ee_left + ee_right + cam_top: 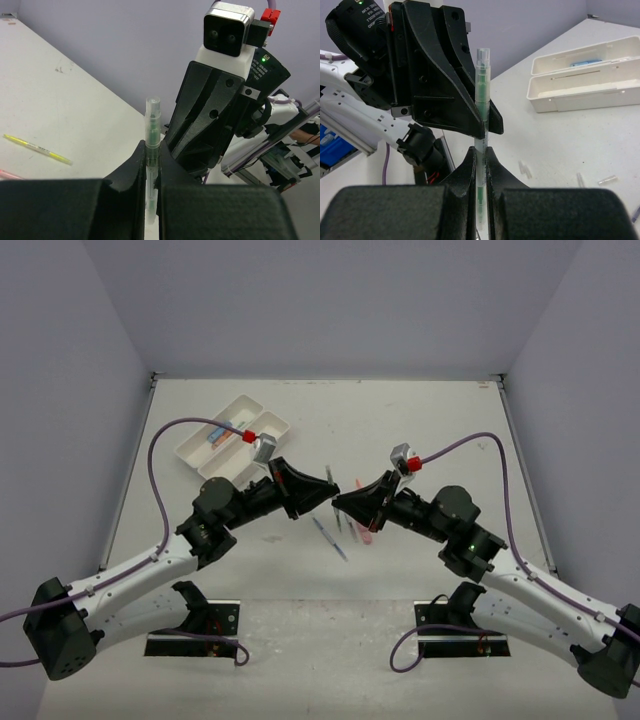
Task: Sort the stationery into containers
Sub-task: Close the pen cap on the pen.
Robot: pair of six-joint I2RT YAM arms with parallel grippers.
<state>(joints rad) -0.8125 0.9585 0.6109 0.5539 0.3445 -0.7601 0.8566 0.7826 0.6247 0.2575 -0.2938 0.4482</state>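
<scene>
The two arms are meeting tip to tip above the middle of the tabletop (430,430), well apart from the two white trays (585,95) lying side by side at its far left. The right end effector (481,157) is pinching the green pen (482,100) in mid-air. The left end effector (151,160) is standing narrow around the same pen; I cannot tell whether it is pressing it.

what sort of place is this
Probably a robot test cell in a lab: plain walls box in a white table, with left arm and right arm bolted at its near edge.
</scene>
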